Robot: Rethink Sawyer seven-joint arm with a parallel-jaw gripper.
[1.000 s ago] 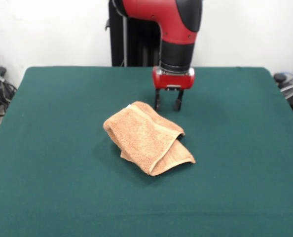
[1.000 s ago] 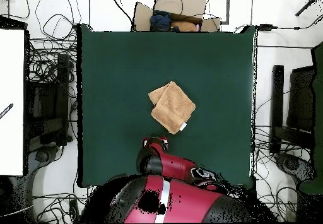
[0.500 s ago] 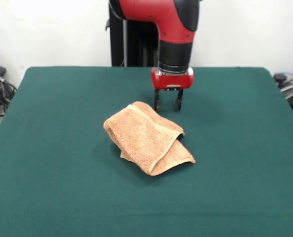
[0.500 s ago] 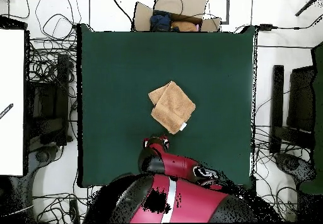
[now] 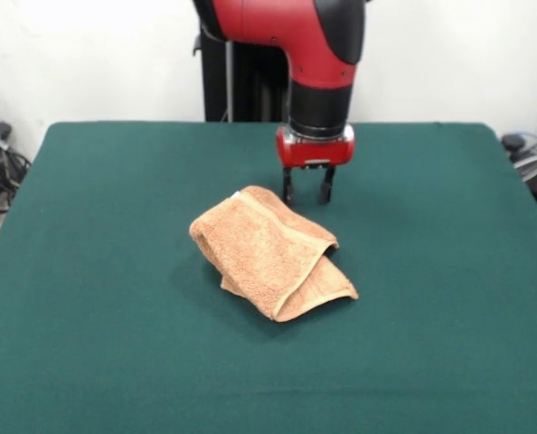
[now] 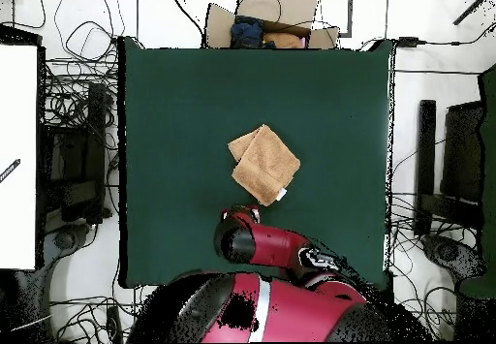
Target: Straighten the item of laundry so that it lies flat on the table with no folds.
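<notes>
Hovering with our gripper (image 5: 306, 194) spread just behind the folded towel (image 5: 270, 250), we risk pinching both layers and merely dragging it.

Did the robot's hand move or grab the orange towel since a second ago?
The gripper stayed in place, open, holding nothing. The folded towel stayed put on the table, untouched.

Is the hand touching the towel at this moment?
Apart. In the front view the open hand hangs beyond the folded towel, with green table visible below its fingertips.
</notes>
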